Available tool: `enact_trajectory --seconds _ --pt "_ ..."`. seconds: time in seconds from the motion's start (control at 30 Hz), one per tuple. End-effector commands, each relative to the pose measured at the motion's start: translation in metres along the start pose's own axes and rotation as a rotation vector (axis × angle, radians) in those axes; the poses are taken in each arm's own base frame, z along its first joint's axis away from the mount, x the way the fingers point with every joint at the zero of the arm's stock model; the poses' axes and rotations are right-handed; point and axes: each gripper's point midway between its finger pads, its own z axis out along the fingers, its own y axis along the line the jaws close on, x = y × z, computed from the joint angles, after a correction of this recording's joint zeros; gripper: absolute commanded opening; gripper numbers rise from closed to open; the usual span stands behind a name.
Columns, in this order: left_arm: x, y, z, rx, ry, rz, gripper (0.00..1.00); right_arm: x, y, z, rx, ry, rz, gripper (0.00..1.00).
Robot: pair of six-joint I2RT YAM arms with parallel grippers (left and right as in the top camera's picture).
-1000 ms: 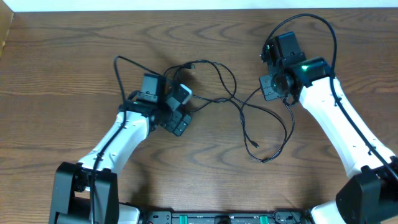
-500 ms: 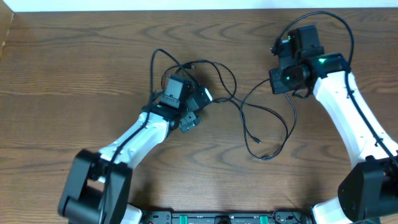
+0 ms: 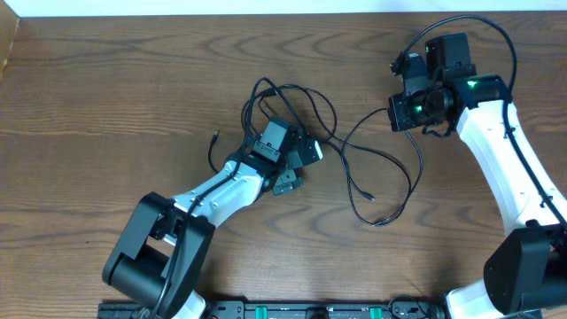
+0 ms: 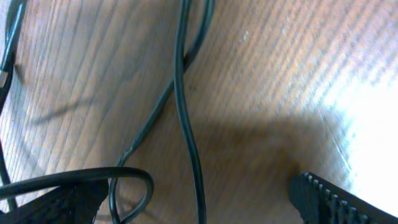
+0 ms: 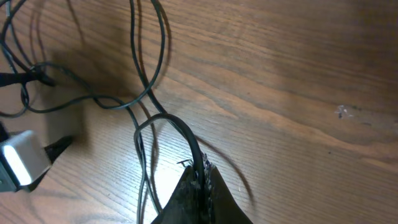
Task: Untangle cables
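My right gripper (image 5: 200, 177) is clenched on one black strand at 2 o'clock, my left gripper (image 3: 299, 168) gapes empty at the centre of the bench (image 3: 106, 106), and the cables (image 3: 337, 142) between them lie looped and crossed, so most untangling is left.

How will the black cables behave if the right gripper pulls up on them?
Probably floppy: the cables lie in loose curves and loops on the table. Likely light, so pulling with the shut right gripper would drag the whole bundle rather than free one strand. Crossings near the open left gripper may snag or tighten.
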Motion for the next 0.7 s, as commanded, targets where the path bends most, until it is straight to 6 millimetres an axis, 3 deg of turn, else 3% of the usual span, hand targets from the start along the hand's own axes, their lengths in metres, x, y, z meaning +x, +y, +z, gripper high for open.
enact_trajectory --seconds 0.0,0.13,0.17,0.23,0.33,0.37,0.53,0.67 --pt "0.004 -0.001 0.014 -0.001 0.015 0.017 0.98 -0.004 0.004 -0.002 -0.026 -0.015 -0.017 0.01" --pt "0.005 -0.003 0.027 -0.002 0.014 0.016 0.98 -0.005 0.005 -0.002 -0.037 -0.019 -0.018 0.01" --pt "0.006 -0.005 0.031 0.001 0.017 0.016 0.93 -0.005 0.005 -0.002 -0.037 -0.018 -0.018 0.01" --pt "0.009 -0.008 0.036 0.009 0.025 0.016 0.70 -0.005 0.006 -0.002 -0.037 -0.017 -0.018 0.01" --pt "0.011 -0.009 0.038 0.015 0.033 0.017 0.19 -0.005 0.006 -0.002 -0.037 -0.017 -0.018 0.01" --pt "0.010 -0.009 0.038 0.014 0.032 0.017 0.08 -0.005 0.006 -0.002 -0.037 -0.018 -0.018 0.01" --pt "0.011 0.002 0.030 -0.039 0.049 0.006 0.07 -0.006 0.005 -0.002 -0.037 -0.025 -0.020 0.01" --pt "-0.005 0.023 0.002 -0.121 0.003 -0.032 0.08 -0.006 0.005 -0.002 -0.036 -0.025 -0.019 0.01"
